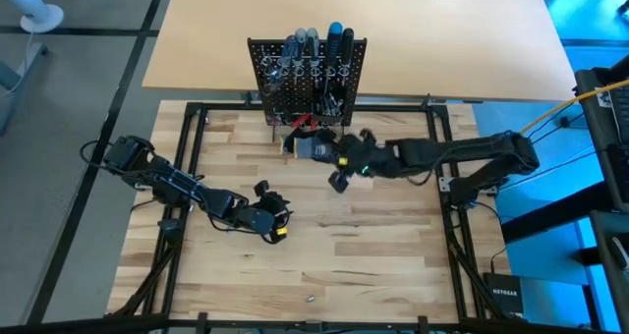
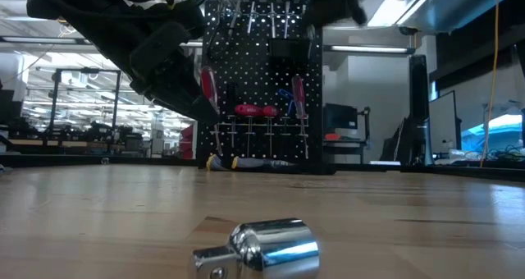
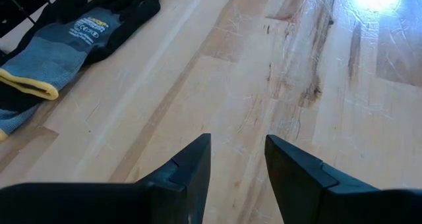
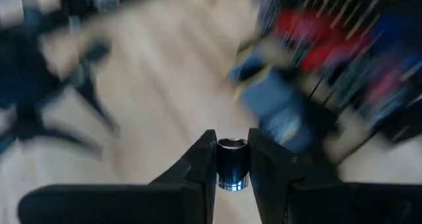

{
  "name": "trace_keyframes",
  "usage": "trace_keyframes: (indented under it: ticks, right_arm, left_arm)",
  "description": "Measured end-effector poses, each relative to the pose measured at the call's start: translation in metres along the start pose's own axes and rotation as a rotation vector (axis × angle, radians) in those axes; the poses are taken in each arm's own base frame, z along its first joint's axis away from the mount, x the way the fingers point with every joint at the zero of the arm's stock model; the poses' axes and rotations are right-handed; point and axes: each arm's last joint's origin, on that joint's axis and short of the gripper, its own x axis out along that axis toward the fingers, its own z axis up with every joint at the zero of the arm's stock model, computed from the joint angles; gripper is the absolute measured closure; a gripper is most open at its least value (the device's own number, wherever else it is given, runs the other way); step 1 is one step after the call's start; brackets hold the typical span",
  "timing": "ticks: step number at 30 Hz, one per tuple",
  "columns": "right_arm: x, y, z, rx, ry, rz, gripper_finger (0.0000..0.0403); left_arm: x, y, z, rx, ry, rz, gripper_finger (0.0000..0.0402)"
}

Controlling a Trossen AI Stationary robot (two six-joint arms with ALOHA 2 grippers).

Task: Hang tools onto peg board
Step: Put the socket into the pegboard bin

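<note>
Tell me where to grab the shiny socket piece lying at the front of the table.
The shiny socket piece lies on its side on the bare wooden table, its round barrel wider than its stub end. Probably best to come straight down and close across the barrel's middle; the curved sides may roll.

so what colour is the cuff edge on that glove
Yellow, on the blue-grey glove; clearest in the left wrist view.

You have a grey-and-black work glove (image 3: 62, 33) with a yellow cuff lying flat on the pale wooden tabletop (image 3: 217, 72), near its back. Behind the wooden top runs a larger tan table (image 1: 472, 39). A small black box (image 1: 506, 297) lies off the table's corner, possibly a network device. Beyond, you see a lit workshop room (image 2: 74, 107).
</note>
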Motion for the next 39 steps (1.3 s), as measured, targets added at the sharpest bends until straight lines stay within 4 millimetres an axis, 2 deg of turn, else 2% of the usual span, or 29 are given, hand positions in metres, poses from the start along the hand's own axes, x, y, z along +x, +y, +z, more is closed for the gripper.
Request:
trace_keyframes:
  ticks: [3, 6, 12, 20, 29, 35, 39]
  right_arm:
    - [-0.019, 0.0, 0.024, -0.026, -0.137, -0.047, 0.0326]
    - [-0.027, -0.002, 0.042, -0.066, -0.24, -0.098, 0.0322]
    - [-0.027, -0.018, 0.066, -0.089, -0.369, -0.16, 0.0321]
    - [-0.017, -0.051, 0.078, -0.049, -0.357, -0.206, 0.032]
    - [-0.012, -0.071, 0.085, -0.004, -0.362, -0.214, 0.032]
    - [-0.001, -0.072, 0.084, -0.023, -0.334, -0.197, 0.0316]
    - [0.003, -0.072, 0.083, -0.032, -0.331, -0.229, 0.0284]
  left_arm:
    - [0.0, 0.0, 0.0, 0.0, 0.0, 0.0, 0.0268]
    - [0.0, 0.0, 0.0, 0.0, 0.0, 0.0, 0.0268]
    - [0.0, 0.0, 0.0, 0.0, 0.0, 0.0, 0.0268]
    - [0.0, 0.0, 0.0, 0.0, 0.0, -0.001, 0.0268]
    - [0.0, 0.0, 0.0, -0.001, 0.0, -0.001, 0.0268]
    - [0.0, 0.0, 0.0, -0.001, 0.0, 0.0, 0.0268]
    - [0.0, 0.0, 0.0, 0.0, 0.0, -0.001, 0.0268]
